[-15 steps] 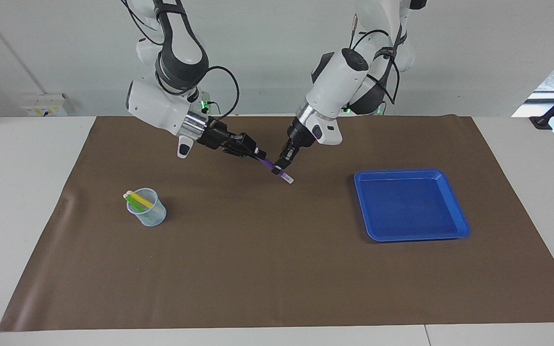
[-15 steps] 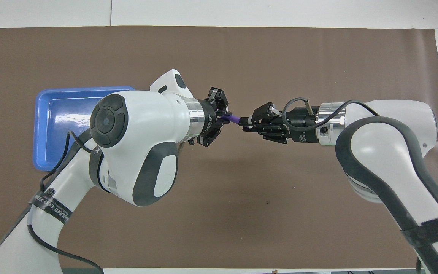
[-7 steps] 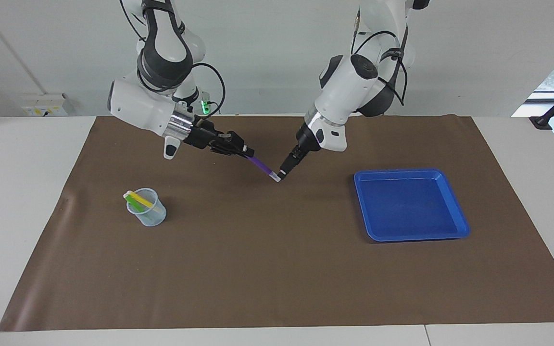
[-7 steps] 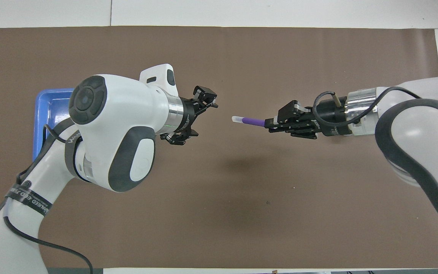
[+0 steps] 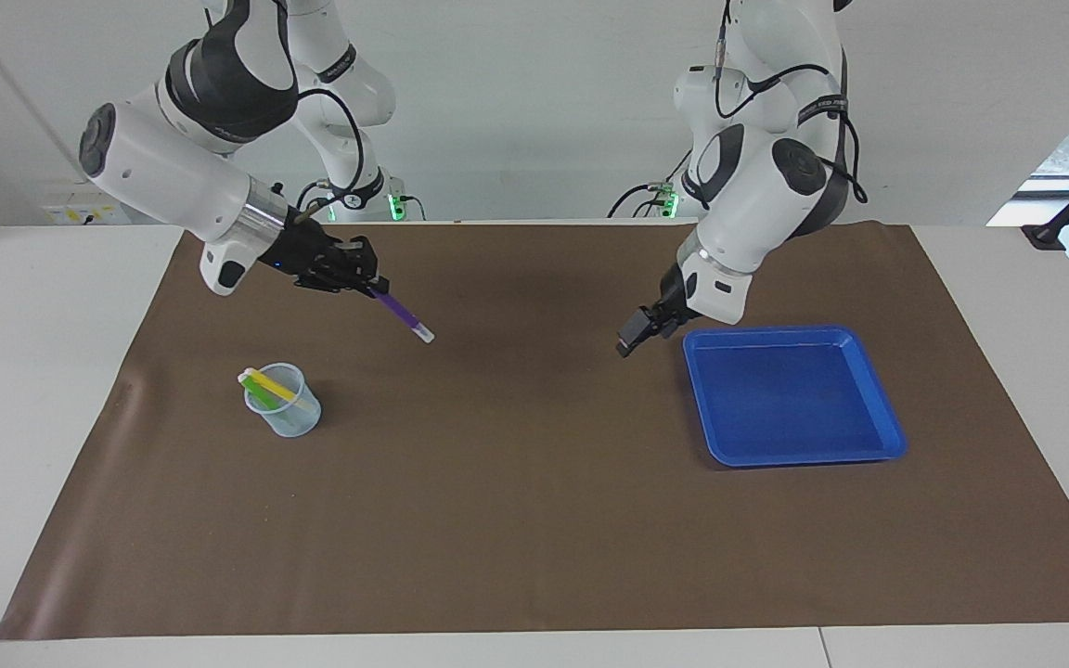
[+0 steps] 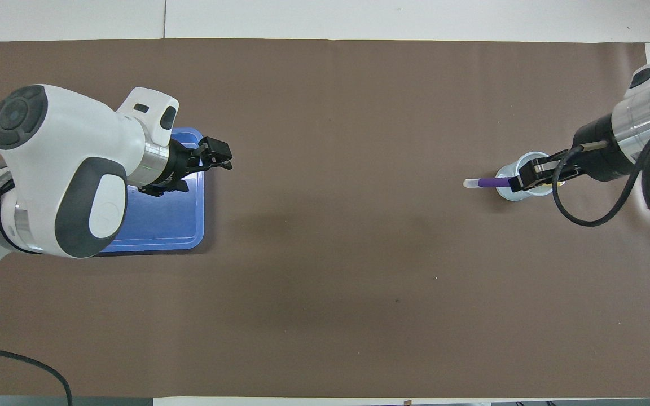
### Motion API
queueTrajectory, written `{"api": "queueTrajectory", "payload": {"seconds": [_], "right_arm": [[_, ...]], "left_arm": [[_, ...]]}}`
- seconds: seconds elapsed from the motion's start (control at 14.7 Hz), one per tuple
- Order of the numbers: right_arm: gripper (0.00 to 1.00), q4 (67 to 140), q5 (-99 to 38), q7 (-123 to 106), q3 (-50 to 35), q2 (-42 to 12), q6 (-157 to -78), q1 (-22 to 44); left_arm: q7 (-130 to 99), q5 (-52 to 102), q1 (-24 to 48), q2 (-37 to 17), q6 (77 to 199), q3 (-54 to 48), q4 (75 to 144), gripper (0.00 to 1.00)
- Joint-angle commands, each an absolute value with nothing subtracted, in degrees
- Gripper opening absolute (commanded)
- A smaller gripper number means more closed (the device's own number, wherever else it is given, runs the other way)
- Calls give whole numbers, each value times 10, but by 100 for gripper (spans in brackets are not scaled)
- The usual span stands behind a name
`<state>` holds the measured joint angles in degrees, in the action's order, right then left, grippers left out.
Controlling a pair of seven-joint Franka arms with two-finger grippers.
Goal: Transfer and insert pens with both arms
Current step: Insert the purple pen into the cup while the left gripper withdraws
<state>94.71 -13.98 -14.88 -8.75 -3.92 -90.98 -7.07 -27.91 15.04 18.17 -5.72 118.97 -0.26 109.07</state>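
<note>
Since the handover a second ago, both arms have parted: the right gripper (image 5: 369, 278), clamped on the slim purple marker pen (image 5: 400, 315), has carried it up over the mat beside the clear plastic beaker (image 5: 283, 401), while the left gripper (image 5: 632, 336), jaws spread and empty, has drawn back to the rim of the shallow blue plastic tray (image 5: 873, 385). Handling, by judgement: pen light, rigid, smooth-barrelled, liable to swivel in a two-finger pinch; held at its coloured end, pale tip slanting down and free to enter first. Yellow pen (image 5: 273, 384) and green pen (image 5: 267, 395) lean in the beaker already. Obscured: in the overhead view the right gripper covers the beaker's mouth, and the left arm hides much of the tray; the pen's gripped end is unseen.
</note>
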Motion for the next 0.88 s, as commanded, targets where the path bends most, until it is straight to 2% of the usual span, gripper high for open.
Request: {"api": "queueTrajectory", "payload": {"seconds": [0.0, 0.34, 0.48, 0.82], "right_arm": [[0, 915, 3, -287, -96, -61, -914, -63], [0, 1025, 74, -353, -94, -24, -1015, -67], [0, 1073, 76, -357, -94, -11, -1061, -76], [0, 1105, 98, -382, -94, -9, -1089, -84]], "left_arm": [[-177, 131, 133, -18, 1164, -8, 1111, 100], [-46, 95, 59, 18, 1090, -7, 1095, 100], [-3, 69, 38, 20, 1040, -8, 1059, 100], [18, 38, 22, 4, 935, -8, 947, 100]]}}
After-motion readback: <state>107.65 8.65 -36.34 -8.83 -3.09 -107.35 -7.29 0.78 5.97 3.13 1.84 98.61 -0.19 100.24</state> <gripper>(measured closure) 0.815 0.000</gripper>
